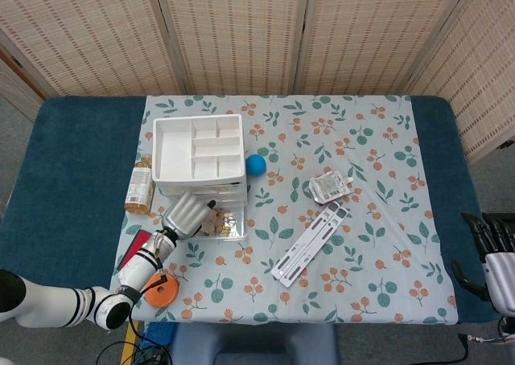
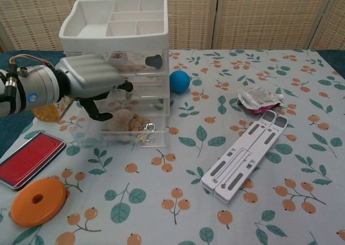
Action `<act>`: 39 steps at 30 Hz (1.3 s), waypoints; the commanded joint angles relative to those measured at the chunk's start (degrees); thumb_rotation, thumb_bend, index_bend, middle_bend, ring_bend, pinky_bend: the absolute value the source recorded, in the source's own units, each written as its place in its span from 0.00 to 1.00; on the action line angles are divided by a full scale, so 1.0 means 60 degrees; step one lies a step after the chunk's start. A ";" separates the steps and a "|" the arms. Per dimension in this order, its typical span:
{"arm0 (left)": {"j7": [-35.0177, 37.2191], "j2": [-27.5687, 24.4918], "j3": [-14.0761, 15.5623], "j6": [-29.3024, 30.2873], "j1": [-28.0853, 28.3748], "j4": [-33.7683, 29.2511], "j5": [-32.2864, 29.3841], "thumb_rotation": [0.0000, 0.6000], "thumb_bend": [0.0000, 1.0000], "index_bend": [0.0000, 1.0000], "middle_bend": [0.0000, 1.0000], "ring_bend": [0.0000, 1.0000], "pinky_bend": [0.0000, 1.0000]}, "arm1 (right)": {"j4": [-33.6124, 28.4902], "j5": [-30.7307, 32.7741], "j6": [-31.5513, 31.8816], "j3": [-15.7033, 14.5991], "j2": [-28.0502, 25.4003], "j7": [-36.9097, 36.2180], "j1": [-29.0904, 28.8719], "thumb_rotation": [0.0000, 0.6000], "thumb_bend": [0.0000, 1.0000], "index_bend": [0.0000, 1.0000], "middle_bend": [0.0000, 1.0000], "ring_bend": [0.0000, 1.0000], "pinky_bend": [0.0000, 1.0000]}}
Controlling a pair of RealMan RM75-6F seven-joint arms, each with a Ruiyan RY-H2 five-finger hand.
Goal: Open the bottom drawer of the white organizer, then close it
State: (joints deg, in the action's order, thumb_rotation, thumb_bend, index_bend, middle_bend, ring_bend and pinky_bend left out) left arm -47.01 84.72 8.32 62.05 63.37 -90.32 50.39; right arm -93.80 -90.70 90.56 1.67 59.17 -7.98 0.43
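From the head view, your white organizer stands on the left of the table, its bottom drawer pulled out toward you, long axis across the front. Your left hand sits at the drawer's left end; your right hand idles off the table's right edge, grasping nothing. In the chest view, the left hand's fingers curl loosely before the drawer fronts; I cannot tell whether they grip anything.

White organizer upright, clear bottom drawer pulled out, trinkets inside
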 commanded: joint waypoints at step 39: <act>0.0335 0.0811 -0.0717 -0.1982 -0.1015 0.2635 0.3330 1.00 0.26 0.29 0.96 1.00 1.00 | -0.0290 0.0005 -0.0021 0.0017 -0.0079 0.0285 0.0003 1.00 0.43 0.00 0.10 0.00 0.02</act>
State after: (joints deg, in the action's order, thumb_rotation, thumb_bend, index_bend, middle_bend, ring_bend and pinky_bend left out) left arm -44.89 89.52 4.17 50.34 57.25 -74.53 70.32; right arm -95.54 -90.67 90.44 1.77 58.69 -6.27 0.45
